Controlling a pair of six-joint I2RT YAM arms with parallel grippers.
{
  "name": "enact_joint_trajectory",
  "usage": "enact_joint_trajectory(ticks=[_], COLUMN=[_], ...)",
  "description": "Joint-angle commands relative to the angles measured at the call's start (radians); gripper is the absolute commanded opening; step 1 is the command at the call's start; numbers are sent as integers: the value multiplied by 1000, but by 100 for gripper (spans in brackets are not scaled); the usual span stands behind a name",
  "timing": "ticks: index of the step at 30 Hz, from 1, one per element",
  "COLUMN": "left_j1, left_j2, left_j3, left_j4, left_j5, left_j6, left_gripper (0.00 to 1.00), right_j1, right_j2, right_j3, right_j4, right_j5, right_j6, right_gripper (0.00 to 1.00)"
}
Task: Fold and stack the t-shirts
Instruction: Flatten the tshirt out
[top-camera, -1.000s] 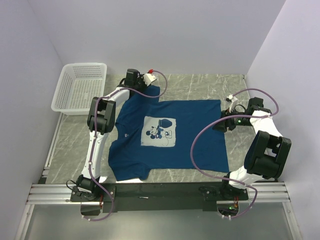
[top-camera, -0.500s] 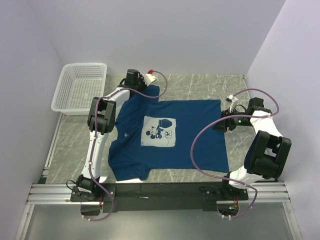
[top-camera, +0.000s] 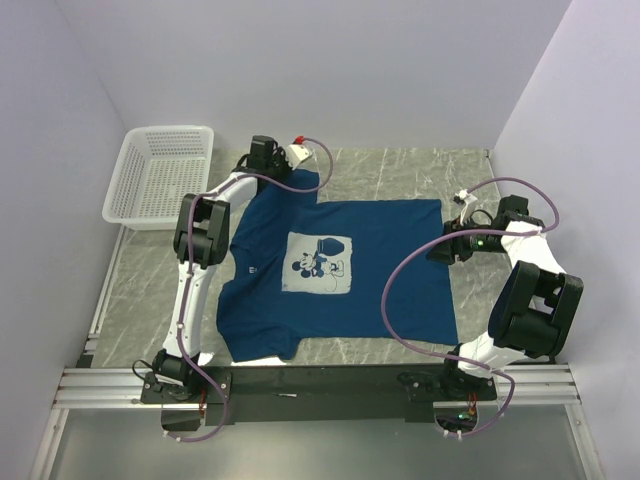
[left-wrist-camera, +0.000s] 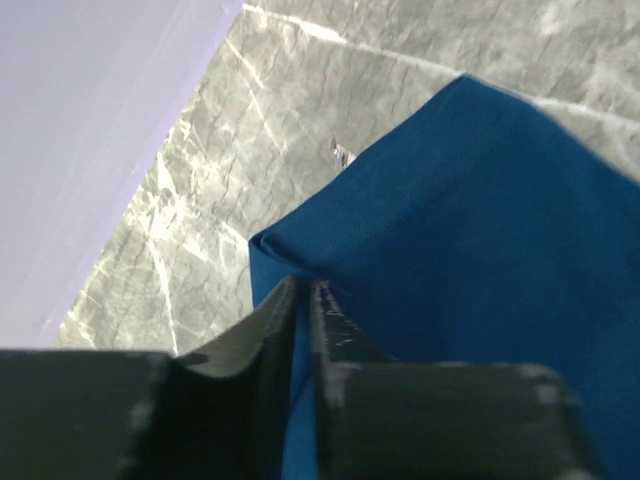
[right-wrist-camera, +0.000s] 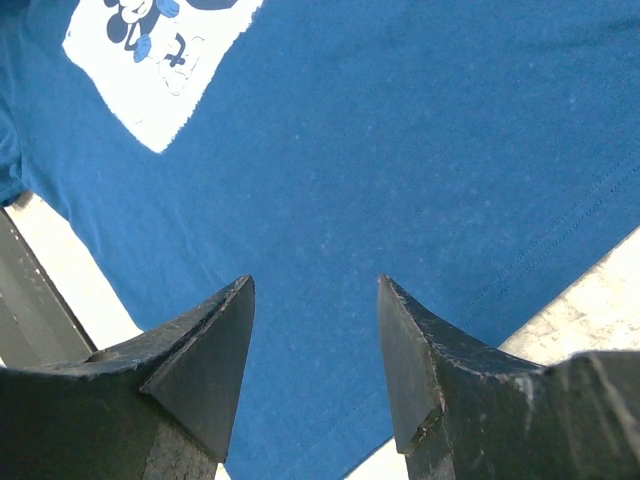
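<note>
A dark navy t-shirt lies spread flat on the marble table, its pale square mouse print facing up. My left gripper is at the shirt's far left sleeve. In the left wrist view it is shut on a fold of the blue cloth. My right gripper is at the shirt's right edge. In the right wrist view it is open and empty well above the cloth, with the print ahead of it.
A white lattice basket stands at the table's far left corner. Walls close in on the back, left and right. Purple cables loop over both arms. Bare marble shows beside the sleeve.
My left gripper has closed at the sleeve. The right arm and the shirt's body look unchanged.
</note>
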Motion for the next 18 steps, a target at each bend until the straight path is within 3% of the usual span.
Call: enact_joint_trajectory(ticks=[1,6,18], left_j1=[8,8,9], left_j2=[-85,-76,-47], left_j3=[-2,-42,-24], left_j4=[-25,-28,-48], left_j5=[36,-26,13], left_j6=[30,93,95], left_gripper=[19,32,33], right_j1=[-9,-10,-12], right_j2=[-1,3,4], right_j3=[46,47,44], right_j4=[-17,-21,-15], right_j5=[-31,-33,-28], right_j6=[-23,-26,-18], right_gripper=[59,59,59])
